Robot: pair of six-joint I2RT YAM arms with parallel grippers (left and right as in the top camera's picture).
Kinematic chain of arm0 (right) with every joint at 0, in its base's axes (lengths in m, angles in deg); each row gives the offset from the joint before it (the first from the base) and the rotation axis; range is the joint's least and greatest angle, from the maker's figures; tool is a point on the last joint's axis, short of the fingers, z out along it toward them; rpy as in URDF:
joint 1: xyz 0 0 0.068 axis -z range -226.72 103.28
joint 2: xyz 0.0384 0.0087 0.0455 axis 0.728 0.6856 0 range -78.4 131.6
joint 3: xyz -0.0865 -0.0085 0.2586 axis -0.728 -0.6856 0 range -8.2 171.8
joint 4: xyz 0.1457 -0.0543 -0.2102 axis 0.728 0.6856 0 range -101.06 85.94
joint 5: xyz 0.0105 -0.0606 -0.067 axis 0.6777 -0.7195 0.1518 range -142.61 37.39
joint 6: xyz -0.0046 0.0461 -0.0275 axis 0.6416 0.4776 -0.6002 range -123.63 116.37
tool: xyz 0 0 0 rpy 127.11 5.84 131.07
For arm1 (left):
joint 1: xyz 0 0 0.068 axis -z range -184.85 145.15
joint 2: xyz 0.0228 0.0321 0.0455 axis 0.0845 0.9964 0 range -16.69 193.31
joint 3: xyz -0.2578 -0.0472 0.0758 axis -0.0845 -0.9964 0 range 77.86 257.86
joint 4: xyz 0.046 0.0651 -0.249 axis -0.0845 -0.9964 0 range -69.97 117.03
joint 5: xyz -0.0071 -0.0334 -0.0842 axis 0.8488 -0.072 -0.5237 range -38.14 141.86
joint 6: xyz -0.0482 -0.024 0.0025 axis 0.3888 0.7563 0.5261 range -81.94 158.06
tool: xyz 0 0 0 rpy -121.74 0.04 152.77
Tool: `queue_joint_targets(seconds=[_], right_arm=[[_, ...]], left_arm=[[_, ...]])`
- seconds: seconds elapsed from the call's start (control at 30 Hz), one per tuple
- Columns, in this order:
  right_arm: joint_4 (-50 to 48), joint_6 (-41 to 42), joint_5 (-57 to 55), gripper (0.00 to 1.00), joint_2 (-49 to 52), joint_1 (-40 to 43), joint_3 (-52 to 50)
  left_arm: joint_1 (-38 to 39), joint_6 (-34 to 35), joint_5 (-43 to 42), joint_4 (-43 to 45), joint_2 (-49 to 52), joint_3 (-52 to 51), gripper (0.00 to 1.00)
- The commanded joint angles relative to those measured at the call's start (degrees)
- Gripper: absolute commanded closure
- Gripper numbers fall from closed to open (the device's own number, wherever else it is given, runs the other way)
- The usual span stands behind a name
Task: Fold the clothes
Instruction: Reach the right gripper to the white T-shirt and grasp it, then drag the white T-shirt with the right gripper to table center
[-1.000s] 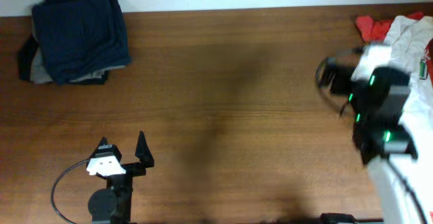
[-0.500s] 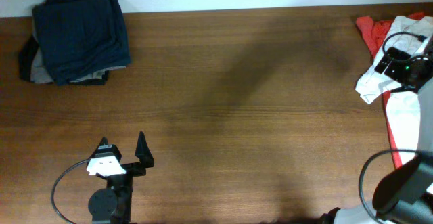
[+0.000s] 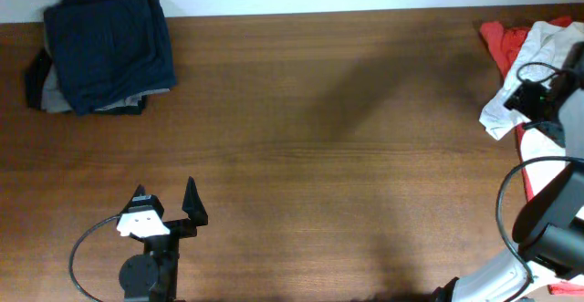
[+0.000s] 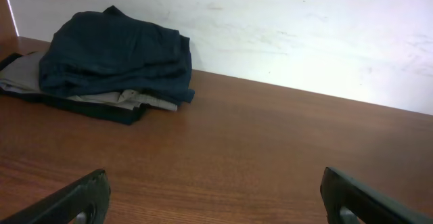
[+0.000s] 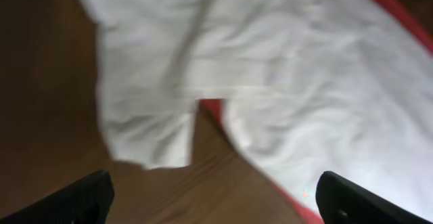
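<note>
The white T-shirt (image 3: 504,106) lies crumpled at the table's far right edge, on top of a red T-shirt (image 3: 500,39). In the right wrist view the white T-shirt (image 5: 284,68) fills the upper frame, one sleeve (image 5: 145,126) hanging down left. Its chest print is hidden. My right gripper (image 5: 216,204) is open and empty, hovering well above one of the shirt's sleeves; in the overhead view the right gripper (image 3: 538,97) sits over the shirt. My left gripper (image 3: 164,202) is open and empty at the front left; the left wrist view shows the left gripper (image 4: 216,200) wide open over bare wood.
A pile of dark navy folded garments (image 3: 105,51) on grey ones sits at the back left corner, also in the left wrist view (image 4: 115,58). The red T-shirt's edge (image 5: 399,17) shows beside the white one. A white wall (image 4: 304,28) runs behind the table.
My right arm has swung from the table's right-middle out to the far right edge and now hangs over the white T-shirt. The left arm has not moved.
</note>
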State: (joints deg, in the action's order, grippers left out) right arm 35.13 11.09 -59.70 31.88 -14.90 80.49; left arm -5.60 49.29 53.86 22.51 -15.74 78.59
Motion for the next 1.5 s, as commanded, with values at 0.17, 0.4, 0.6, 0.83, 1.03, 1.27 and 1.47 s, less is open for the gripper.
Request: queue_joint_targets(seconds=[0.17, 0.4, 0.6, 0.83, 1.03, 1.27, 1.47], right_arm=[[-1.9, -2.3, 11.7, 0.17, 3.8, 12.1, 1.5], [-10.4, -2.0, 14.7, 0.44, 10.4, 12.0, 1.5], [-14.8, -1.1, 14.7, 0.55, 12.9, 11.7, 1.5], [-12.6, -0.7, 14.0, 0.63, 14.3, 11.6, 0.7], [-12.6, -0.7, 14.0, 0.83, 14.5, 11.7, 1.7], [-11.0, -0.7, 14.1, 0.96, 14.0, 11.7, 4.7], [-6.9, -0.7, 28.2, 0.96, 7.5, 11.4, 12.1]], left_arm=[[0.2, 0.3, 0.4, -0.1, -0.3, -0.2, 0.01], [0.2, 0.3, 0.4, -0.1, -0.3, -0.2, 0.01], [0.2, 0.3, 0.4, -0.1, -0.3, -0.2, 0.01], [0.2, 0.3, 0.4, -0.1, -0.3, -0.2, 0.01], [0.2, 0.3, 0.4, -0.1, -0.3, -0.2, 0.01], [0.2, 0.3, 0.4, -0.1, -0.3, -0.2, 0.01], [0.2, 0.3, 0.4, -0.1, -0.3, -0.2, 0.01]])
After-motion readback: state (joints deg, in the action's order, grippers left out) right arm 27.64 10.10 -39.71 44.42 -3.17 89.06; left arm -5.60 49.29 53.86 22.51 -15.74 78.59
